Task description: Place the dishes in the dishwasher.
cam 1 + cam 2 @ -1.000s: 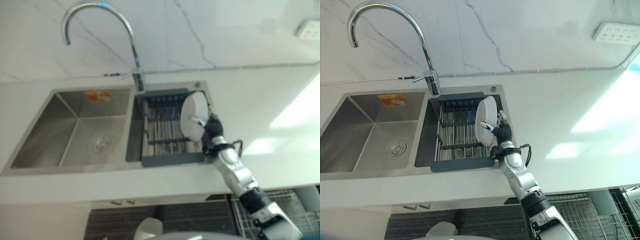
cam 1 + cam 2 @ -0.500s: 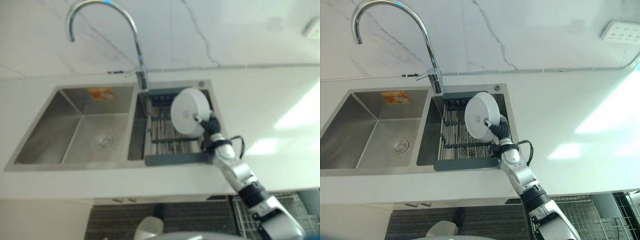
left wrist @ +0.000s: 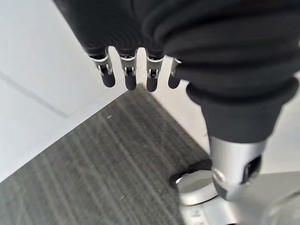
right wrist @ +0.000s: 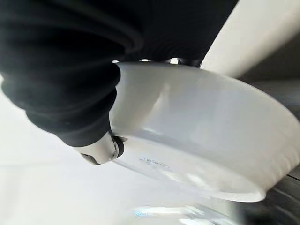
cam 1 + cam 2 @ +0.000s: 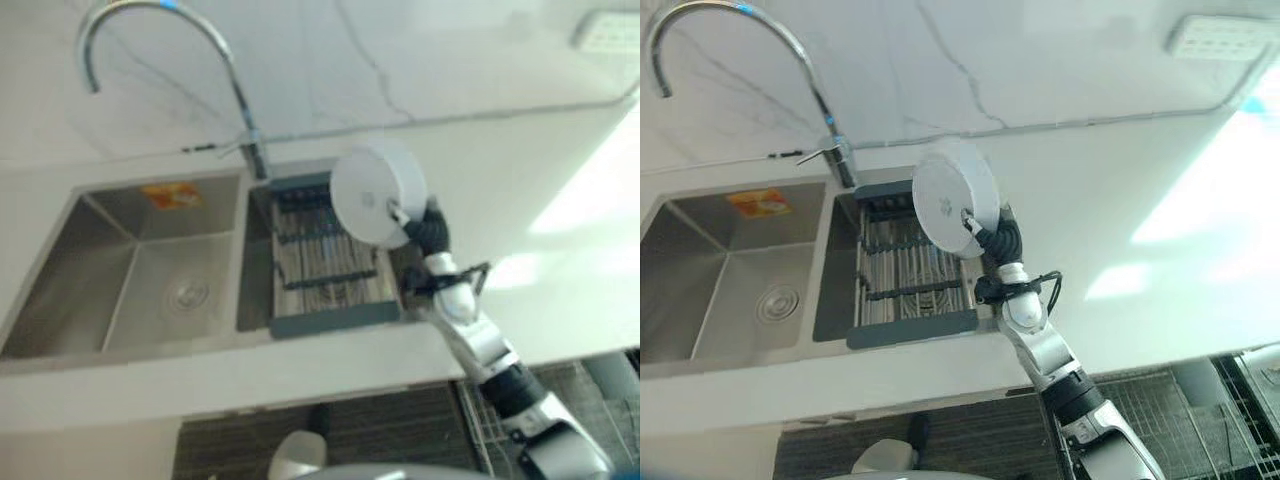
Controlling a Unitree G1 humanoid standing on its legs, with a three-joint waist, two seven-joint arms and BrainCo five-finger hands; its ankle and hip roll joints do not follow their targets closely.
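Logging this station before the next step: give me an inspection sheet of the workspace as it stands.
Surface: white countertop around a steel double sink, lit by a sunlit patch on the right.
Job's things: white bowl held up above the dark drying rack that sits in the sink's right basin; dishwasher rack showing below the counter edge at the right.
Clutter: nothing seen.
Hands: right hand gripping the bowl's rim, thumb on its underside; left hand hanging over the floor, fingers straight, holding nothing.
Cables: thin line running along the wall base.
Surroundings: arched tap, marble-look wall, wall socket.
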